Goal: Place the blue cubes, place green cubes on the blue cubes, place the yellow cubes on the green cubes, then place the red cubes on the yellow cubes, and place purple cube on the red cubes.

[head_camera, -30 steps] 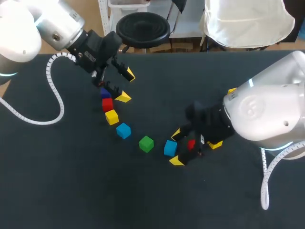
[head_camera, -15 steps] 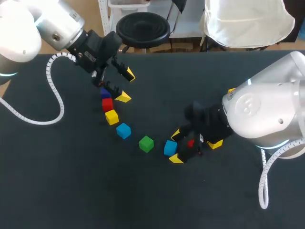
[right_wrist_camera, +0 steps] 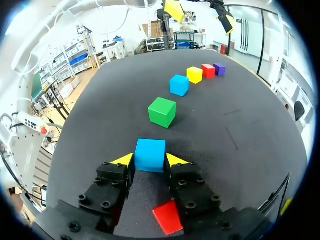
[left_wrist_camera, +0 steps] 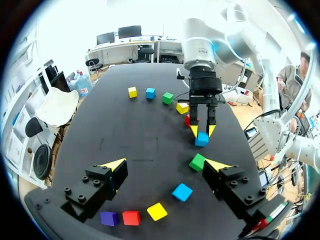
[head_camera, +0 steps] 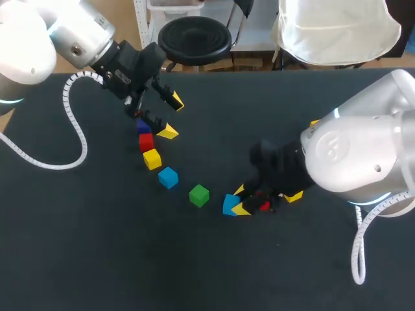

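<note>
A curved row of cubes lies on the black table: purple (head_camera: 142, 126), red (head_camera: 146, 142), yellow (head_camera: 152, 159), blue (head_camera: 168, 177), green (head_camera: 199, 195), then a second blue cube (head_camera: 229, 203). My right gripper (head_camera: 240, 199) is down at the table, and its yellow tips press both sides of that second blue cube (right_wrist_camera: 150, 155). A red cube (head_camera: 264, 206) lies under the right wrist, with a yellow cube (head_camera: 293, 195) beside it. My left gripper (head_camera: 172, 116) hangs open and empty above the purple and red end of the row.
Ahead of the right gripper stand the green cube (right_wrist_camera: 162, 112), blue cube (right_wrist_camera: 179, 85), yellow cube (right_wrist_camera: 194, 75), red cube (right_wrist_camera: 208, 71) and purple cube (right_wrist_camera: 219, 69). Far across the table sit another yellow (left_wrist_camera: 132, 92), blue (left_wrist_camera: 150, 93) and green cube (left_wrist_camera: 168, 98).
My right gripper's fingers have drawn together from wide open onto the blue cube and shifted a little toward it. The left arm has not moved.
</note>
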You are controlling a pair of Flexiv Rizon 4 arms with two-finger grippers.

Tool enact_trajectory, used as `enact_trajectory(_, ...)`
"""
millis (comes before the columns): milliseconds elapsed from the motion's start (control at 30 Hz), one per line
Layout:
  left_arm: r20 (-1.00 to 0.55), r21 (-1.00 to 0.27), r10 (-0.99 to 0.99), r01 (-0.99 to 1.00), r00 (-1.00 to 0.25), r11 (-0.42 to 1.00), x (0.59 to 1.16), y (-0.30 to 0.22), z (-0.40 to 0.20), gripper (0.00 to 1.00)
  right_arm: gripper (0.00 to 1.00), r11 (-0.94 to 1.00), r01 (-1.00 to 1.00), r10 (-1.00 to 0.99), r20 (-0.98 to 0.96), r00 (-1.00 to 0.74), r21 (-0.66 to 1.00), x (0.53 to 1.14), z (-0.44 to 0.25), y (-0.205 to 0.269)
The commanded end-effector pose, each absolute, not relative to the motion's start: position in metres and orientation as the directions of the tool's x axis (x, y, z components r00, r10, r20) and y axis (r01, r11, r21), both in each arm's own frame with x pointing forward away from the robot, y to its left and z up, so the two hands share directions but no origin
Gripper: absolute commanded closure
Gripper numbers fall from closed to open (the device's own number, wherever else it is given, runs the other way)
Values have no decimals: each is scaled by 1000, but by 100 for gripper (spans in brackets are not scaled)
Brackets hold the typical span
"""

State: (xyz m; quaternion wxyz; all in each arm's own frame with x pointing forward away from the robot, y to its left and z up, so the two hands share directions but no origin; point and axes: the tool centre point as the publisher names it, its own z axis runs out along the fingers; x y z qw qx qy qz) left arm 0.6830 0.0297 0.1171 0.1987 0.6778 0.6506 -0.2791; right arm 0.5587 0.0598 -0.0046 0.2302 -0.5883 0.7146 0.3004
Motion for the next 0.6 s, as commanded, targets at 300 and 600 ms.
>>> enact_trajectory(300, -635, -96, 773, 992, -2, -76, 684, 29, 117, 0, 100, 129, -985, -743, -647, -171, 111, 556, 42, 38)
enact_trajectory(600, -635, -96, 773, 992, -2, -76, 684, 29, 117, 0, 100, 88, -992, -737, -665, -122, 86, 558, 76, 28)
